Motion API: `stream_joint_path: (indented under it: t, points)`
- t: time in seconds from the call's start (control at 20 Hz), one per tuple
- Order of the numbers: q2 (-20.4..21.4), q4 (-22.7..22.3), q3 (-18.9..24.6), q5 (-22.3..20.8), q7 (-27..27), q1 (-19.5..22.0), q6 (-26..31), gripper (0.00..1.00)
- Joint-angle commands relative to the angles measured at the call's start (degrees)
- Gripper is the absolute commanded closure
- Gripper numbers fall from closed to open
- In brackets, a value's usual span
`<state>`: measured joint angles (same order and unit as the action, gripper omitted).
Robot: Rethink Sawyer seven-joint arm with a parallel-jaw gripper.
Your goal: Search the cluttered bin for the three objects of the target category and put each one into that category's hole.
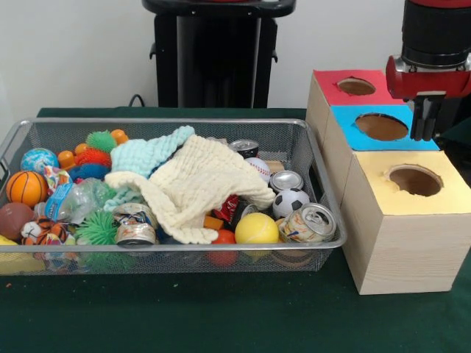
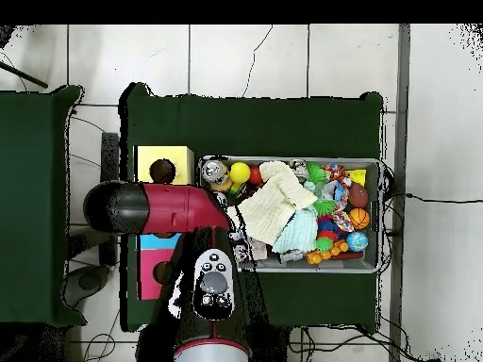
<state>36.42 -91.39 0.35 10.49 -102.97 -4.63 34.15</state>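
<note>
Where writing is concerned: none legible on any can or ball at this range; red can (image 1: 228, 208) under the cloth shows white markings, unreadable.

Wire bin (image 1: 324, 184) on green table (image 1: 221, 316), holding:
- cream cloth (image 1: 199, 184), centre, draped over the contents; teal cloth (image 1: 147, 153) behind it, toward the far rim.
- cans: crushed silver can (image 1: 309, 223) at the near right corner; upright can (image 1: 285, 180) at the right wall; dark can (image 1: 245, 147) at the far rim; dented can (image 1: 135, 224) near the front rim.
- balls: yellow ball (image 1: 257, 229) and soccer ball (image 1: 291, 202) near the right end; baseball (image 1: 258, 168); basketball (image 1: 26, 187) at the left end; green spiky ball (image 1: 101, 140) at the far left.
- crumpled plastic bottle (image 1: 81, 200), left of centre.

Three wooden boxes just beside the bin's right end, each with a round hole: red box (image 1: 349, 87) farthest, blue box (image 1: 379, 126) middle, yellow box (image 1: 412, 213) nearest.

Gripper (image 1: 426, 125): hanging straight down from the red and black arm (image 2: 179, 209), over the blue box's right edge, above its top. Fingers (image 1: 419, 121) narrow, close together, nothing seen between them.
</note>
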Motion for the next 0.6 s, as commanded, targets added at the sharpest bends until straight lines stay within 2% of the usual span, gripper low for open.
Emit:
stream_joint_path:
  t: [0.05, 0.15, 0.3, 0.35, 0.45, 0.5, 0.6]
  points:
    - [-1.8, 0.0, 1.5, 2.1, -11.5, 0.0, 7.6, 1.0]
    - [-1.8, -0.6, 1.7, 2.3, -11.4, 0.2, 6.8, 1.0]
    - [-0.1, -1.4, 1.4, 2.8, -11.9, 0.0, 8.7, 1.0]
    - [1.1, -1.9, 1.4, 3.1, -12.0, 0.1, 10.4, 1.0]
    - [4.0, 0.1, 0.2, 2.4, -12.2, -0.3, 17.6, 1.0]
    - [3.9, 1.1, -0.1, 1.7, -11.5, -0.3, 18.5, 1.0]
    - [1.8, 2.2, 0.1, 1.2, -10.3, 0.6, 15.1, 1.0]
